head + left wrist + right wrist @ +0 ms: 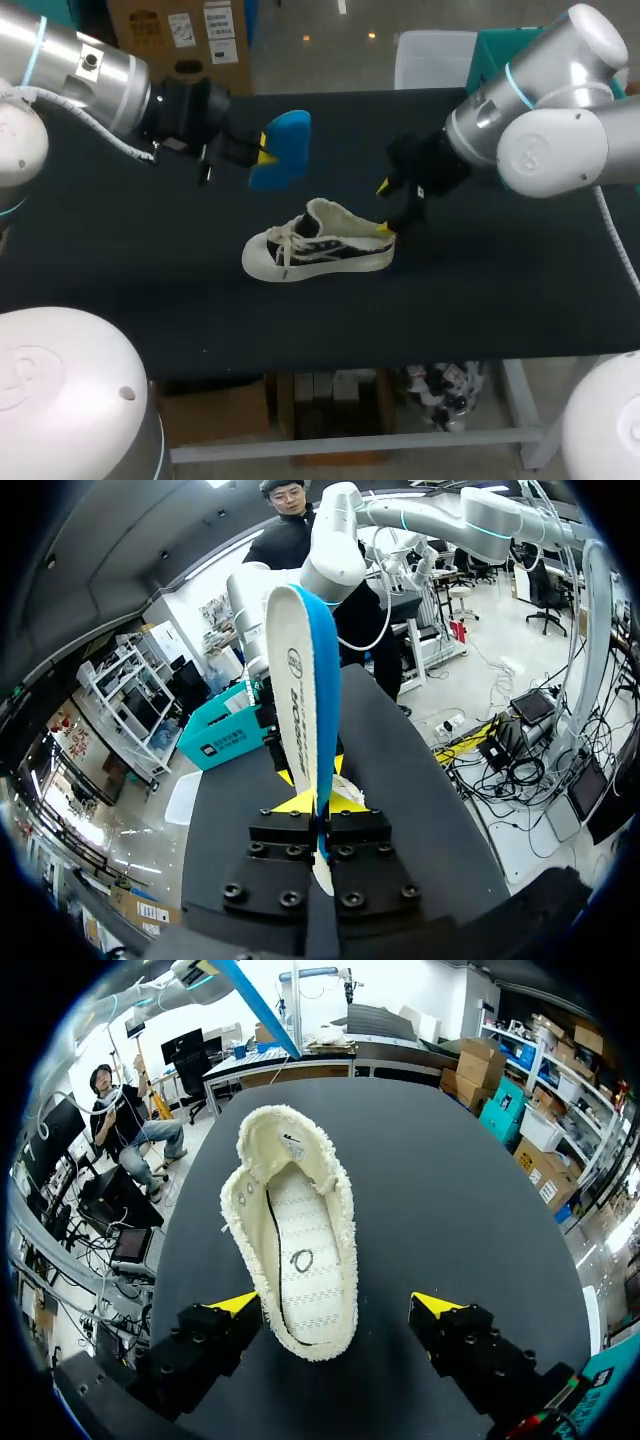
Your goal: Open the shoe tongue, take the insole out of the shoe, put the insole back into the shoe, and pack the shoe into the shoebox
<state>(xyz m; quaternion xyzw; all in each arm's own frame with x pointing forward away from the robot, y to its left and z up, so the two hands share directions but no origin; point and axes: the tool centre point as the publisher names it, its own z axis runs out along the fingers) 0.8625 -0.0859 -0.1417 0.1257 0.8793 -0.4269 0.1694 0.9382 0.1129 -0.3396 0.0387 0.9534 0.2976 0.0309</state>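
Around shoe (300, 1260), right gripper (336, 1304) wide open, left gripper (320, 798) pinching insole (300, 680)

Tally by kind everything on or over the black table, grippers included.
sneaker: 1
blue insole: 1
grippers: 2 (left gripper, right gripper)
total: 4

Dark lettering and a round emblem run along the white face of the insole (290, 690), too warped for me to read. A small printed tag (292, 1143) inside the shoe (300, 1290) is illegible.
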